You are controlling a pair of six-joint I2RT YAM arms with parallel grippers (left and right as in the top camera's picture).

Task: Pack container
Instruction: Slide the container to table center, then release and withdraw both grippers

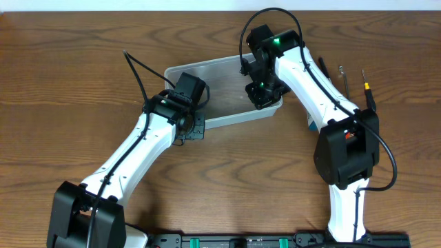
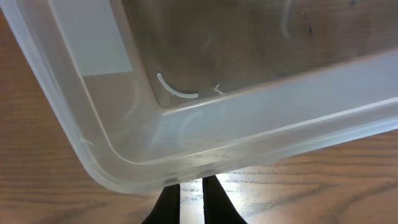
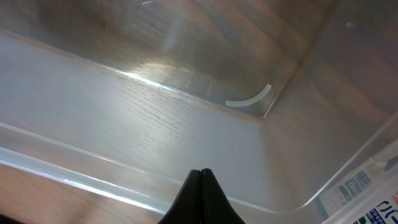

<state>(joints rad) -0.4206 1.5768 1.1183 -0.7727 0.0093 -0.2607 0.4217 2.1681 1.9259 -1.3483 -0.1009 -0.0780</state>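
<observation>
My left jaws stand narrow, with a slit of wooden surface showing between them and nothing held. The container has its rounded corner rim right at their tips. My right jaws are pressed together, empty, over the container's inside, with its corner ahead to their right. A blue-and-white box lies beyond that corner.

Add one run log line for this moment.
task: pack container | container: mid-table, nothing seen inside | left gripper: narrow gap, at corner rim | right gripper: shut, over right end
</observation>
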